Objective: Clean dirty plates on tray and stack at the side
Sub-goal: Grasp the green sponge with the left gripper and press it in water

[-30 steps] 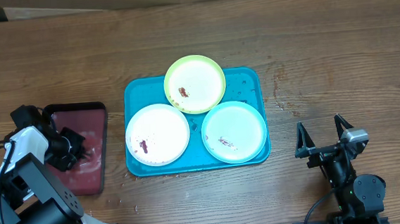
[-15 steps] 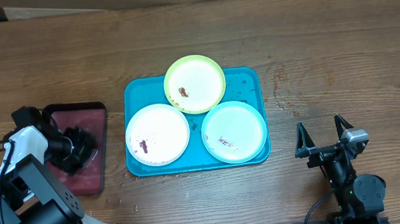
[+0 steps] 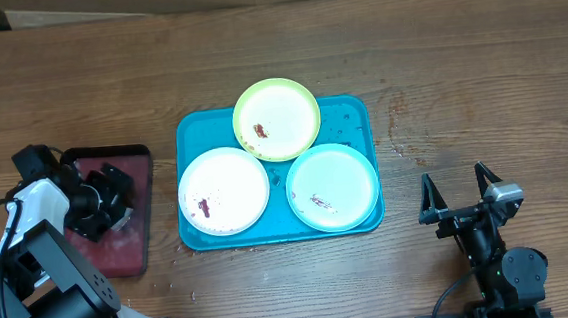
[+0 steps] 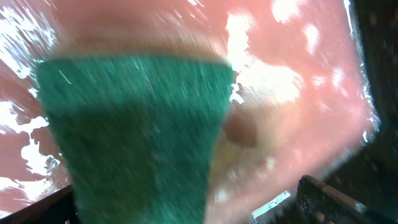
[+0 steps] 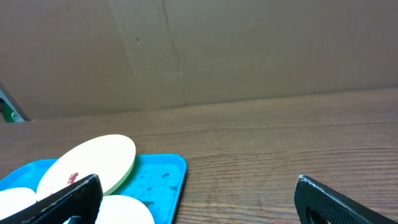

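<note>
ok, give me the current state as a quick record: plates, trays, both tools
blue tray: mid-table, holds all three plates
yellow-green plate: back, smeared, overhangs the tray's back rim
white plate: front left, smeared
mint plate: front right, smeared
dark red tray: left of blue tray, wet-looking
left tool: over dark red tray, jaws apart
green sponge: at left tool, blurred
right tool: open, empty, right of blue tray

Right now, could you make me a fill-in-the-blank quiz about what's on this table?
The turquoise tray holds ___ plates.
The plate farthest from the arms has a ___ rim.
The left gripper hovers over the smaller tray, which is dark ___.
The left wrist camera shows a ___ sponge.
Missing words: three; yellow-green; red; green.
</note>
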`<action>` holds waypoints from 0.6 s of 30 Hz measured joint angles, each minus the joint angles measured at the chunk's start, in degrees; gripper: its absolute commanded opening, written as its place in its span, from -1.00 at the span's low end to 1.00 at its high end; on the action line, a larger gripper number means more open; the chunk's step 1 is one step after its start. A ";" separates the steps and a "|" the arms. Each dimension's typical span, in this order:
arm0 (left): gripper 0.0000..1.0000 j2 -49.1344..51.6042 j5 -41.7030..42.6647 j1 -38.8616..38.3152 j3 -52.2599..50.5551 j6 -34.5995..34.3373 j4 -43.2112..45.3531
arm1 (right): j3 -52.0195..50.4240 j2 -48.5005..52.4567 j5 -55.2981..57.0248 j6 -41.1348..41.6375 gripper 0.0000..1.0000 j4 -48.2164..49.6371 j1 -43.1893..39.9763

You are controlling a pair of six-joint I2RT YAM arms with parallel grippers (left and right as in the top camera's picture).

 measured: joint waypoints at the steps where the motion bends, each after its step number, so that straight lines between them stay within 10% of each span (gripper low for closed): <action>1: 1.00 0.00 -1.36 0.00 0.00 0.02 0.70 | 0.00 0.00 0.00 0.00 1.00 0.02 0.00; 9: 0.83 0.26 -8.15 0.00 -0.17 0.04 2.12 | 0.00 0.00 -0.02 0.02 1.00 0.00 0.00; 16: 0.10 0.55 -9.40 0.04 -0.31 0.04 2.51 | 0.00 0.00 -0.02 0.02 1.00 0.00 0.02; 18: -0.37 0.59 -9.46 0.04 -0.35 0.24 2.56 | 0.00 0.00 -0.02 0.00 1.00 0.00 0.00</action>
